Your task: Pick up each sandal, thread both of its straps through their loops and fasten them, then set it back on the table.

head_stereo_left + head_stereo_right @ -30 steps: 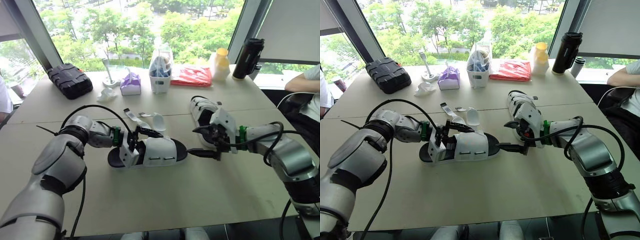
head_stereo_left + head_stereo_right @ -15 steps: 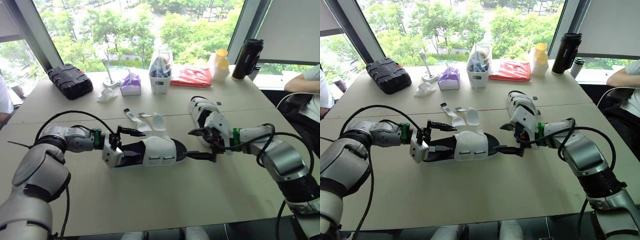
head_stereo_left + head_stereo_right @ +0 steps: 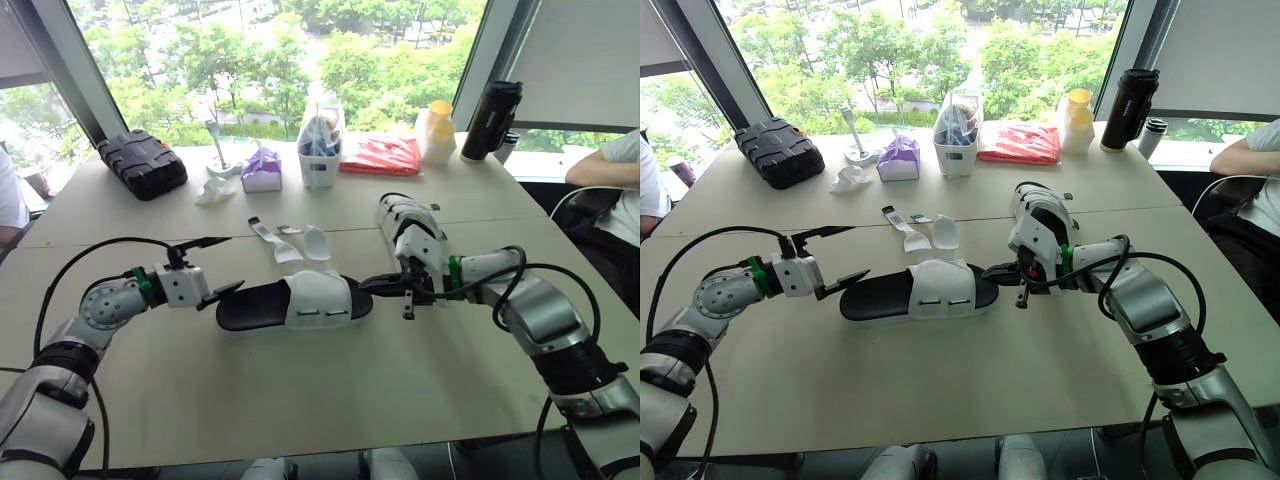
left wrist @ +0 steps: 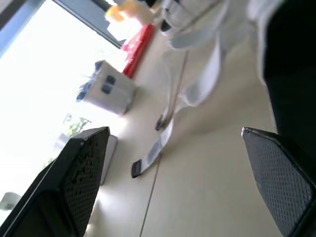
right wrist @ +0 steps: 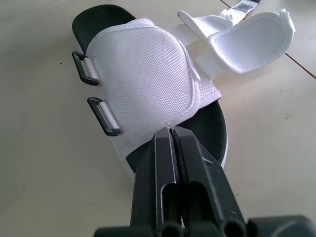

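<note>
A white-strapped sandal with a black sole point(image 3: 300, 300) lies flat mid-table, its two straps point(image 3: 290, 245) spread open on the table behind it and both loops point(image 5: 96, 94) empty. My right gripper point(image 3: 372, 285) is shut, its tips touching the sandal's toe end point(image 5: 170, 131); nothing shows between the fingers. My left gripper point(image 3: 235, 261) hangs open just left of the heel, apart from it, and its wrist view shows the loose straps point(image 4: 197, 84) between wide-apart fingers point(image 4: 74, 182). The second sandal point(image 3: 410, 225) rests behind my right arm.
Along the window side stand a black case point(image 3: 140, 160), a purple tissue pack point(image 3: 262, 168), a white caddy point(image 3: 320, 140), a red packet point(image 3: 385, 153), a yellow-capped bottle point(image 3: 438, 130) and a black flask point(image 3: 490, 118). A person's arm point(image 3: 605, 160) rests at the far right.
My left gripper drew back to the left, off the sandal's heel, still open. My right gripper closed and moved left to the toe end. The sandal now lies flat.
</note>
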Controlling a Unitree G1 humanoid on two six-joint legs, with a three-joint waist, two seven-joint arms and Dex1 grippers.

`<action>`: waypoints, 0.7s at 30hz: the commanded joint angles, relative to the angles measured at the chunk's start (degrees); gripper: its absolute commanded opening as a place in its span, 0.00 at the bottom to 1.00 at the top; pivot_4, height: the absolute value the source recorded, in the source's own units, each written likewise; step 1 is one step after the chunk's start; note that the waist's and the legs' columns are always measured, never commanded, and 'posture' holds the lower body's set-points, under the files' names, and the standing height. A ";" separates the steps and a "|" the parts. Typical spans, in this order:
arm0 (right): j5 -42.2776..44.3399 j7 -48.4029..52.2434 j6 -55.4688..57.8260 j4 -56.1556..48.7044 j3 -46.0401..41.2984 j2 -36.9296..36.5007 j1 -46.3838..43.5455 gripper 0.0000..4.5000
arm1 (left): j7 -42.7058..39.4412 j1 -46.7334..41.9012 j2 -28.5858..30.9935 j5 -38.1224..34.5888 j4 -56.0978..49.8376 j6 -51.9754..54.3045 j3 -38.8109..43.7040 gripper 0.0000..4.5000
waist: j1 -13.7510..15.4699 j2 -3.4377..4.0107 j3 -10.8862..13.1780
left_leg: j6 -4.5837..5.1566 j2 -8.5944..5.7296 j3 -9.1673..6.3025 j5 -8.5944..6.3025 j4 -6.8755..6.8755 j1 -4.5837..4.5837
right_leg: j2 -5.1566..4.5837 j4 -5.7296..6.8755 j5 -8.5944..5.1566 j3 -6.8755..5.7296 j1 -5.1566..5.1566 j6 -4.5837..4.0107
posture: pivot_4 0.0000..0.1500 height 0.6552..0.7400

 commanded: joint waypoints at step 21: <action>-6.41 0.71 -14.02 12.72 0.35 8.01 -3.02 0.01 | 25.76 10.90 -29.59 -26.53 -47.33 53.33 29.89 1.00 | 0.32 -0.01 -0.01 | -0.24 0.01 0.03 0.12 0.00 0.05 | 0.03 -0.06 0.04 0.01 0.07 -0.07 | 1.00 1.00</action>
